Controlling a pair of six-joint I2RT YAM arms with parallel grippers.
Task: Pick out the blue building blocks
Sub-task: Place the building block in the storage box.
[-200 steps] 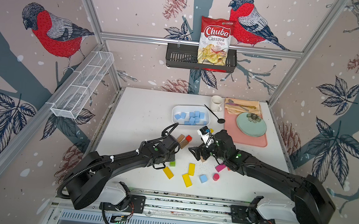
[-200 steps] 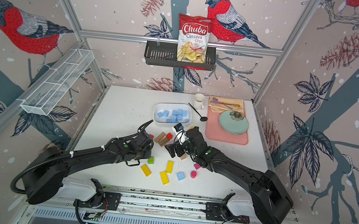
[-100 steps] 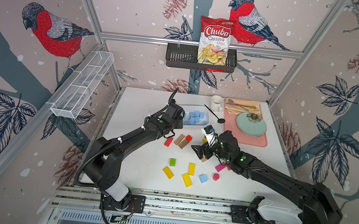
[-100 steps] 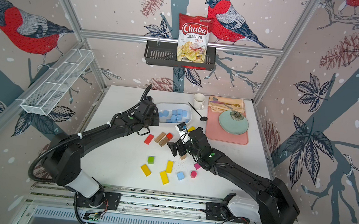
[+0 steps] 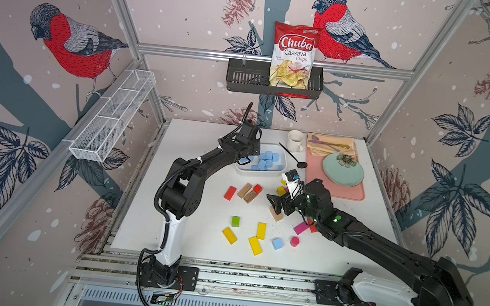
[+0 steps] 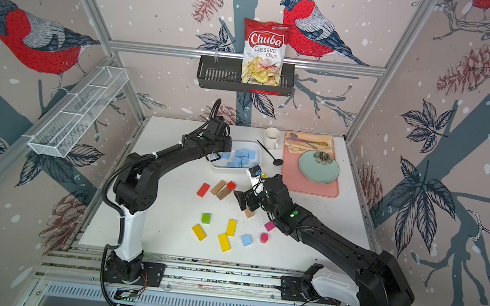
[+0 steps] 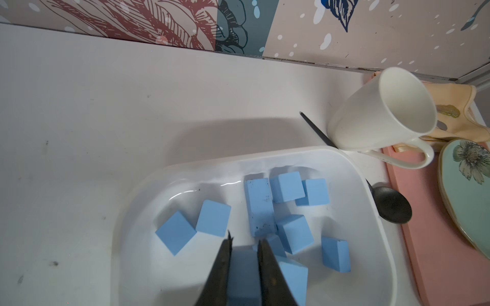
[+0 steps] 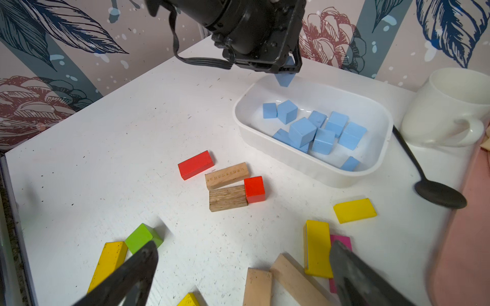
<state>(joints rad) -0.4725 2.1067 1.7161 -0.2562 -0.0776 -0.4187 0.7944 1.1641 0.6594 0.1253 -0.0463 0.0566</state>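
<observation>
Left wrist view: left hand [image 7: 244, 245] pinches a blue block [image 7: 242, 275], jaws narrow, hanging over the white tray [image 7: 371, 185] where the other blue blocks [image 7: 259, 206] lie. In both top views the left arm is stretched to the back of the desk [image 5: 189, 138]; a second ago it was low mid-desk among the coloured blocks. Right hand [image 8: 244, 249] gapes wide, empty, well above tan wooden blocks [image 8: 258, 286], barely shifted. One blue cube [image 5: 277, 243] lies loose near the front edge.
</observation>
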